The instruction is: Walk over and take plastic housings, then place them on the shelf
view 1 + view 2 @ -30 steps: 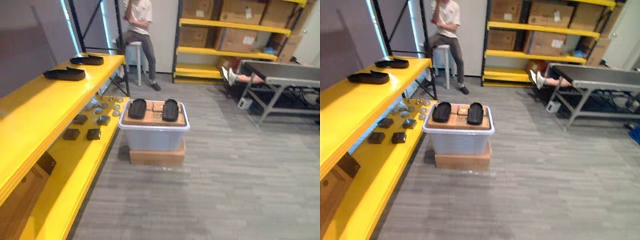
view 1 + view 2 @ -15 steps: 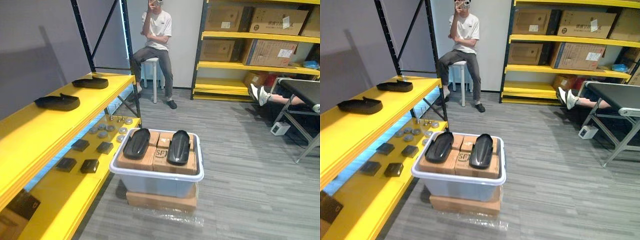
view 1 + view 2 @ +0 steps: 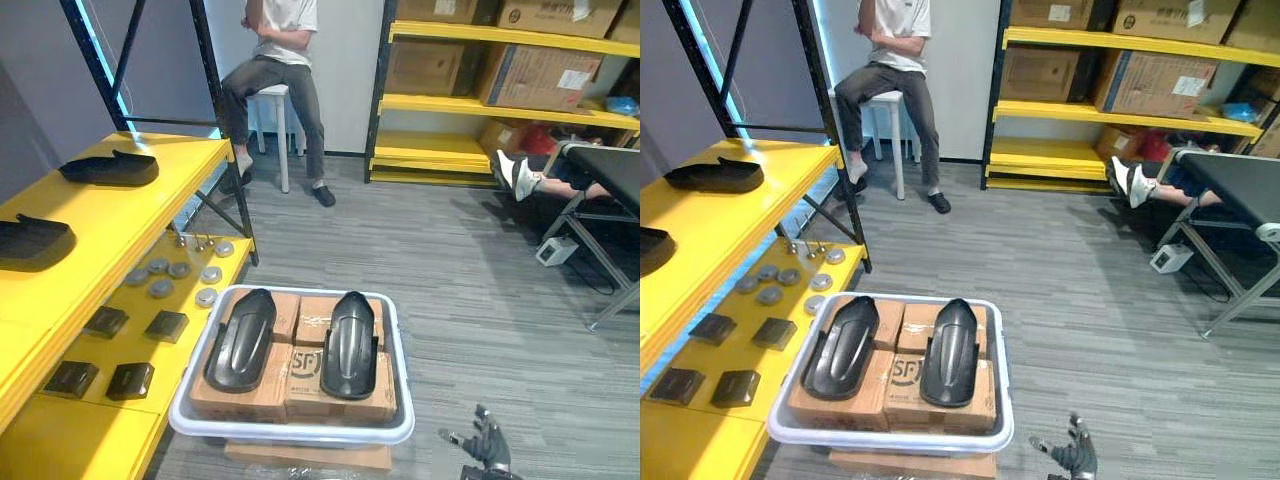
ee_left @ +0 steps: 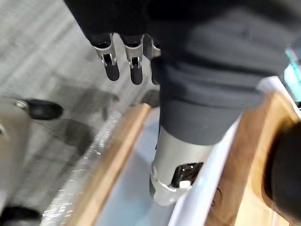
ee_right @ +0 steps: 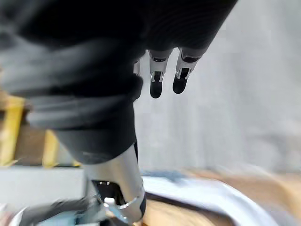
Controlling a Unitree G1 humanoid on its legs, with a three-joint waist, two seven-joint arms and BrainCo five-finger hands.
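Observation:
Two black plastic housings lie side by side on cardboard boxes inside a white bin: the left housing and the right housing. Two more black housings rest on the yellow shelf to my left. My right hand shows low at the bin's right side, open, holding nothing. In its wrist view the right hand has straight fingers above the bin's rim. My left hand hangs open beside the bin's wall, fingers straight, empty.
A person sits on a white stool beyond the shelf. Small dark blocks and round metal parts lie on the lower shelf board. Yellow racks with cardboard boxes line the back. A metal table and a person's white shoes are at the right.
The camera has come closer to the bin and now looks down on it. My right hand has come into view at the lower right.

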